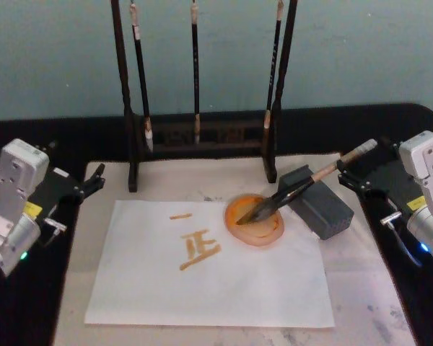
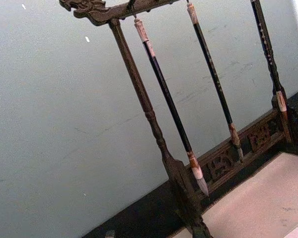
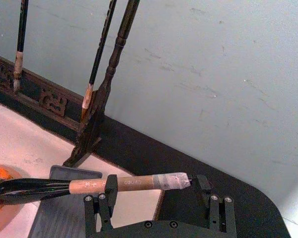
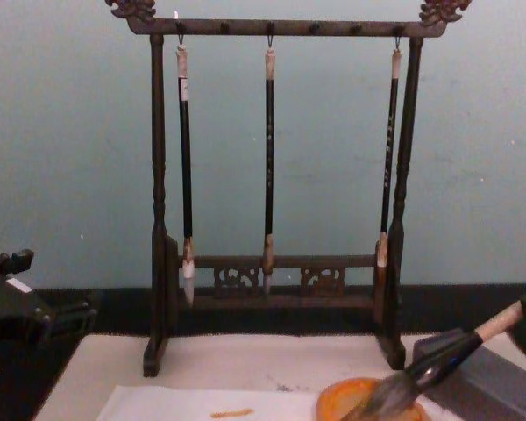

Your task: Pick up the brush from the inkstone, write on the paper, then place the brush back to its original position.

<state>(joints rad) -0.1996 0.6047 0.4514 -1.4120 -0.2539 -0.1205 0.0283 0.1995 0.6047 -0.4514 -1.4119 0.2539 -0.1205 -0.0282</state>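
The brush [image 1: 303, 189] lies slanted, its bushy bristles in an orange dish [image 1: 268, 235] and its dark lower section across the dark grey block-shaped inkstone [image 1: 325, 210]. Its pale handle end points to my right gripper [image 1: 364, 162]. In the right wrist view the brush [image 3: 124, 183] has its handle end lying between the open fingers of the right gripper [image 3: 156, 191], one finger [image 3: 107, 198] beside the handle. The paper [image 1: 224, 281], white with orange strokes [image 1: 198, 249], lies left of the dish. My left gripper [image 1: 92, 180] rests open at the mat's left edge.
A dark wooden rack [image 1: 202, 133] with three thin hanging brushes [image 4: 269, 158] stands at the back of the pale mat [image 1: 361, 288]. Black tabletop [image 1: 43, 144] surrounds the mat. A pale blue wall [image 4: 70, 132] rises close behind the rack.
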